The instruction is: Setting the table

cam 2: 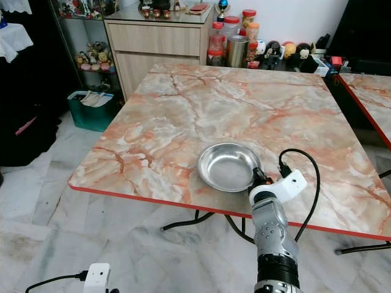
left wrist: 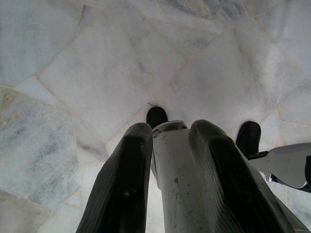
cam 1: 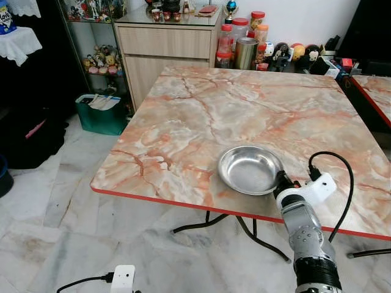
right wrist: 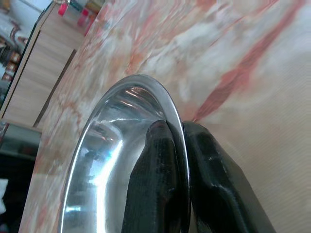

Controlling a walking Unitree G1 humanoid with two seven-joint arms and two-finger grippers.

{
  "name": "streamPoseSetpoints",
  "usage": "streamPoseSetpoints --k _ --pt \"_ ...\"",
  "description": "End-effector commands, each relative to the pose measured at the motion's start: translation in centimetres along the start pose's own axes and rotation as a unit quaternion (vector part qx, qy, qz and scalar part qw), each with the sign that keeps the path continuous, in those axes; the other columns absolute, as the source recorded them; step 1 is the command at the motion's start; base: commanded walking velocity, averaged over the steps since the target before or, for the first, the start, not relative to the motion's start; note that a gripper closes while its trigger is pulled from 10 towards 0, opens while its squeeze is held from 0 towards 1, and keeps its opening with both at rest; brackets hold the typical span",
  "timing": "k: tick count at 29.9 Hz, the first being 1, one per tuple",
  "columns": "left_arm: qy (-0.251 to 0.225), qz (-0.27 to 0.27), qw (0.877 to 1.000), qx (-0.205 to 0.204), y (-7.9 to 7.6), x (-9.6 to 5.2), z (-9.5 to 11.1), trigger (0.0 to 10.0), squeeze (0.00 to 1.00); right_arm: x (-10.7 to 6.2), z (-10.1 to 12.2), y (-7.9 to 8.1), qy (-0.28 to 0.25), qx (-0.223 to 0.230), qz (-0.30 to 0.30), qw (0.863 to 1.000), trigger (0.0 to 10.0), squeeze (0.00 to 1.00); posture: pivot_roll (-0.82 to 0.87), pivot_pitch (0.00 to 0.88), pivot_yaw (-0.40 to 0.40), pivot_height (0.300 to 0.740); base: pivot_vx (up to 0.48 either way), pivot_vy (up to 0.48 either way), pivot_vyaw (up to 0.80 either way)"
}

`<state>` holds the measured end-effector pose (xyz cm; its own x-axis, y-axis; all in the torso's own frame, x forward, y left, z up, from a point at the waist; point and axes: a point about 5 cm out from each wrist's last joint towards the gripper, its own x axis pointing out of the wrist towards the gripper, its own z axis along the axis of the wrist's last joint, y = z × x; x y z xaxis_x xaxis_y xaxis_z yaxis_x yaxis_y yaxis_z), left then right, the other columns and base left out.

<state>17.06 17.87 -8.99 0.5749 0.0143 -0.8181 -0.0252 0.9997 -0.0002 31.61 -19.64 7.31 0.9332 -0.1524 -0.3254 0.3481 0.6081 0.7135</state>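
A shiny steel bowl (cam 1: 247, 168) rests near the front edge of the marble-patterned table (cam 1: 244, 97). My right gripper (cam 1: 282, 180) is at the bowl's near right rim. In the right wrist view its two black fingers (right wrist: 160, 165) are shut on the bowl's rim (right wrist: 112, 145), one inside and one outside. My left arm hangs low beside the table over the floor. There the left gripper (left wrist: 167, 128) holds nothing between its fingers.
The table's red front edge (cam 1: 183, 204) lies just before me. A wooden cabinet (cam 1: 165, 49), jars and a tin (cam 1: 241, 43) stand beyond the far side. A green bin (cam 1: 101, 113) sits on the pale marble floor at left. A second table (cam 1: 376, 91) adjoins at right.
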Motion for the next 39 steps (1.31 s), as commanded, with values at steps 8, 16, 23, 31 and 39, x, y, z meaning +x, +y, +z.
streamPoseSetpoints --k 8,16,23,31,39 --pt "0.005 0.000 1.000 0.008 0.2 0.0 0.2 10.0 0.00 -0.1 -0.3 -0.4 0.002 0.007 -0.015 1.000 10.0 1.00 0.06 0.000 -0.009 0.732 0.000 0.000 0.00" --pt "0.007 -0.001 1.000 0.009 0.2 0.1 0.1 10.0 0.00 -0.1 -0.4 -0.4 0.003 0.008 -0.018 1.000 10.0 1.00 0.07 0.000 -0.008 0.732 0.000 0.000 0.00" --pt "0.008 -0.002 1.000 0.009 0.2 0.1 0.2 10.0 0.00 -0.1 -0.1 -0.2 -0.004 0.005 -0.015 1.000 10.0 1.00 0.07 0.000 -0.008 0.732 0.000 0.000 0.00" --pt "0.009 -0.004 1.000 0.008 0.2 0.1 0.2 10.0 0.00 -0.2 0.7 0.2 -0.033 -0.017 -0.012 0.999 10.0 0.00 0.07 0.000 -0.008 0.732 0.000 0.000 0.00" --pt "0.005 -0.007 1.000 0.001 0.2 0.1 0.2 10.0 0.00 -1.5 3.4 2.8 -0.173 -0.310 0.042 0.934 10.0 0.00 0.06 0.000 -0.007 0.732 0.000 0.000 0.00"
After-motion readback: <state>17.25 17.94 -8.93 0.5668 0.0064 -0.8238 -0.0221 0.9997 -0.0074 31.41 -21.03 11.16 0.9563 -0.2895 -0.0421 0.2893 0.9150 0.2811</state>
